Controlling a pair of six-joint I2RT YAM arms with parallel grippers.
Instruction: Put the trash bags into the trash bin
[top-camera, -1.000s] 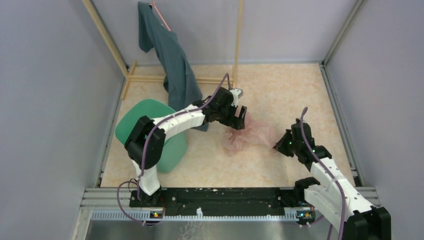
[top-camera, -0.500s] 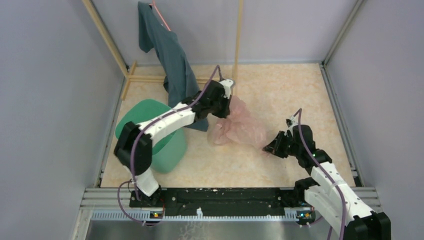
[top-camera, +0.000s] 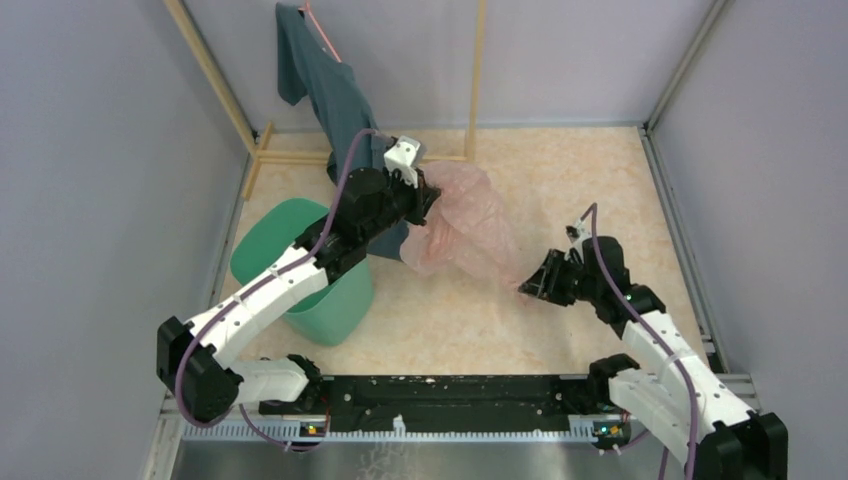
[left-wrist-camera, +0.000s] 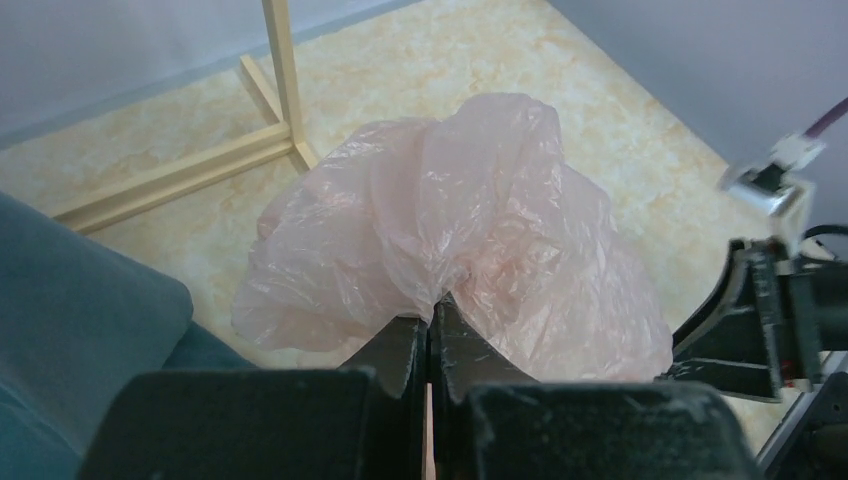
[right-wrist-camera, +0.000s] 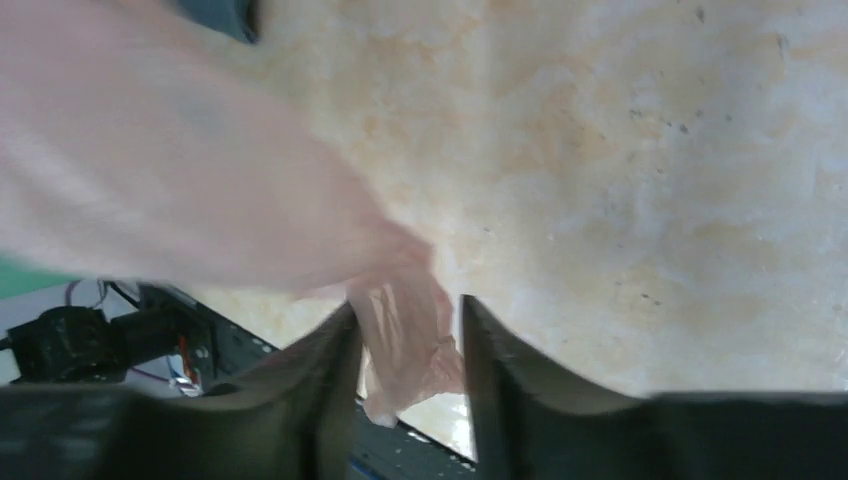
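The pale pink trash bag (top-camera: 462, 228) hangs lifted off the floor, bunched at its top in my left gripper (top-camera: 425, 200), which is shut on it. In the left wrist view the film (left-wrist-camera: 470, 200) billows out past the closed jaws of the left gripper (left-wrist-camera: 430, 312). My right gripper (top-camera: 530, 286) sits at the bag's lower right tip. Its jaws stand apart, with a loose corner of the bag (right-wrist-camera: 400, 350) between them, in the right gripper (right-wrist-camera: 408, 330). The mint-green trash bin (top-camera: 335, 305) stands at the left, under my left arm.
A dark teal garment (top-camera: 340, 110) hangs from a wooden rack (top-camera: 476, 70) at the back, just behind the left gripper and over the bin's far side. Grey walls close in both sides. The black base rail (top-camera: 440, 392) runs along the near edge.
The left gripper shut on the bag and lifted it up and left toward the bin. The right gripper, shut a moment ago, has parted its jaws around the bag's corner.
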